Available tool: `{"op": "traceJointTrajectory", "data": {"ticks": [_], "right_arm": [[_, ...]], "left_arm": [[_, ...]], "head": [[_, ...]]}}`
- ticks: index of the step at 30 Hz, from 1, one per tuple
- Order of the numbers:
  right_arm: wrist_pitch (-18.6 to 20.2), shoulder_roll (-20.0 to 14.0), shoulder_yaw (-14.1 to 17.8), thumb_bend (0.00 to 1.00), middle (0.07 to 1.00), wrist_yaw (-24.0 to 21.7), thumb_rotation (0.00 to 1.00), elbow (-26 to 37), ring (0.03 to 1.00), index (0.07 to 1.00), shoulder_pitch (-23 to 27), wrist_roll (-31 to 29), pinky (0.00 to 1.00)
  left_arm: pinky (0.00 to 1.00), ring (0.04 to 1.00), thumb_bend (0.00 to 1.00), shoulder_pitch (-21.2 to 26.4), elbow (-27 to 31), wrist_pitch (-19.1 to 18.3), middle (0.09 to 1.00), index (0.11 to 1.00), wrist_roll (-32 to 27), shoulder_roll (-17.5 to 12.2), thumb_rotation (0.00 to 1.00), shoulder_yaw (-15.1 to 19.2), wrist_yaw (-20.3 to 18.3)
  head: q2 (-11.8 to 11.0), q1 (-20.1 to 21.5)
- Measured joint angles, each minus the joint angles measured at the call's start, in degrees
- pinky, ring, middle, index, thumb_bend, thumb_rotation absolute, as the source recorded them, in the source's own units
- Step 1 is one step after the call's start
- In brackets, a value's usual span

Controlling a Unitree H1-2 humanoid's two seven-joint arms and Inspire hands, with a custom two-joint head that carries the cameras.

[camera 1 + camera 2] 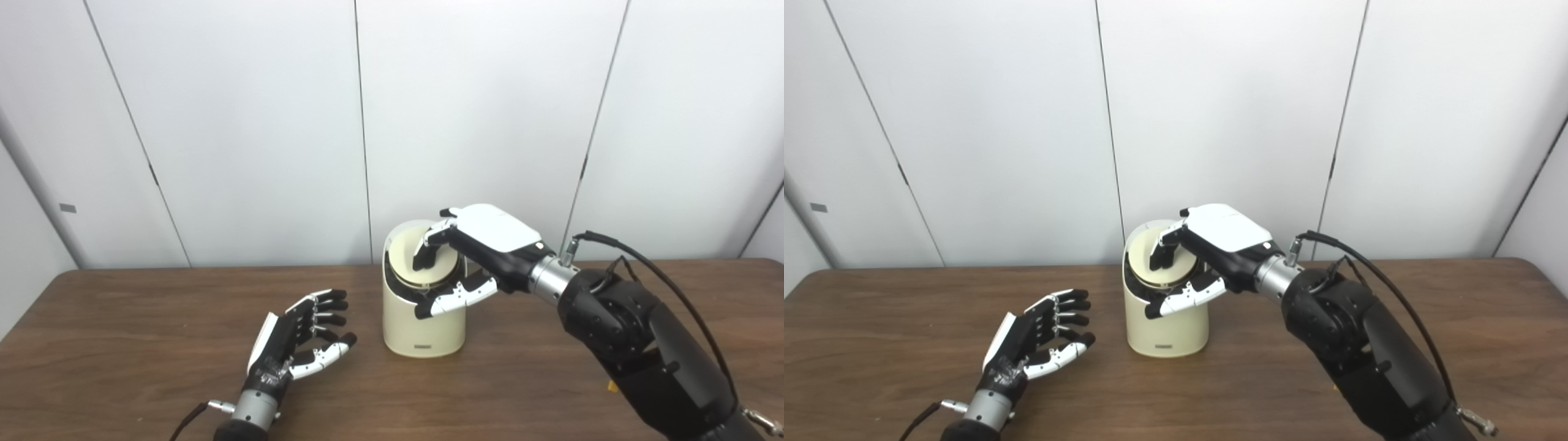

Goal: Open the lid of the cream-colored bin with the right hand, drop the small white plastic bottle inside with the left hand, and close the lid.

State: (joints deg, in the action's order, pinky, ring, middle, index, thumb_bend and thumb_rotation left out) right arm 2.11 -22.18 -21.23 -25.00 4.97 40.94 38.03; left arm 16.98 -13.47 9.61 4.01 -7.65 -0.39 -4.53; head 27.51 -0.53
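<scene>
The cream-colored bin (422,324) stands upright at the table's middle. Its round lid (401,260) lies inside a dark rim and looks up. My right hand (484,245) hovers over the bin top, fingertips (422,260) curled down onto the lid and thumb (456,297) stretched across the front rim; it grips nothing. My left hand (300,337) rests to the left of the bin, palm turned inward, fingers spread, empty. No small white bottle shows in either view.
The brown wooden table (122,343) reaches to white wall panels (245,122) behind. My right forearm (643,343) with its black cable (674,288) crosses the table's right side. A small yellow scrap (611,384) peeks out beside that forearm.
</scene>
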Motion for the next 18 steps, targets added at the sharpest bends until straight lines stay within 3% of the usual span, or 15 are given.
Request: {"op": "traceJointTrajectory", "data": {"ticks": [12, 18], "right_arm": [[-0.7, 0.0, 0.0, 0.65, 0.618, -0.1, 0.72, 0.0, 0.821, 0.61, -0.8, 0.6, 0.93], [-2.5, -0.9, -1.2, 0.67, 0.659, 0.0, 0.74, 0.0, 0.848, 0.657, -0.7, 3.2, 0.95]], "left_arm": [[0.57, 0.692, 0.58, -0.1, 0.1, -0.1, 0.754, 0.779, 0.0, 0.0, 0.09, 0.1, 0.0], [0.57, 0.69, 0.58, -0.4, 1.3, -0.6, 0.756, 0.779, 0.0, 0.0, 0.09, 0.1, 0.0]], "head": [[0.5, -0.3], [0.6, -0.4]]}}
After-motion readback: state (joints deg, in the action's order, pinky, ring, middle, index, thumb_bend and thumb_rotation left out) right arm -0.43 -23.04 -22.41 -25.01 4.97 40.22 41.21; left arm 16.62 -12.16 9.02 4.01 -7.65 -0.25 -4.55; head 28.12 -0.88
